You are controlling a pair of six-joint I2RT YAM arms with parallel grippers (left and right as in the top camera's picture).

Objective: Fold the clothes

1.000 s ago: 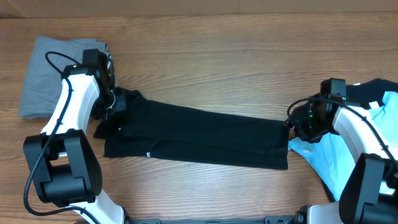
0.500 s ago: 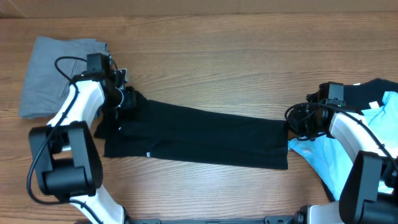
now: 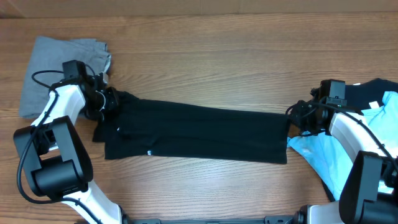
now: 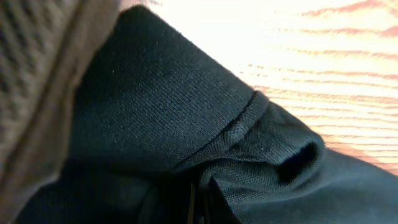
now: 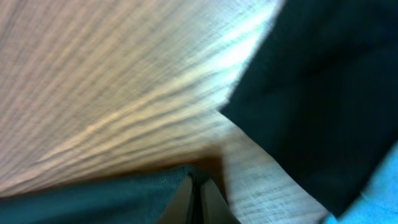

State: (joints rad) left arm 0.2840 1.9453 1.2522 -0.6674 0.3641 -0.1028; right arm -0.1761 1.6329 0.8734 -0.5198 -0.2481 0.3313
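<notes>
We could not read the small white label (image 3: pixel 150 153) on the black T-shirt (image 3: pixel 199 134). The overhead view's right edge cut off the light blue T-shirt (image 3: pixel 317 155) and the other black garment (image 3: pixel 364 93). The right wrist view was blurred. Fabric folds filled most of the left wrist view.

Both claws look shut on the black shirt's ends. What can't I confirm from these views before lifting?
Overhead: fingertips of left claw and right claw hidden under their own wrists; how many layers of the black T-shirt each pinches is unclear.
Right wrist: blurred; grip sits at the bottom edge.
Overhead: light blue T-shirt cut off by the right edge.
Overhead: white label too small to read.
</notes>
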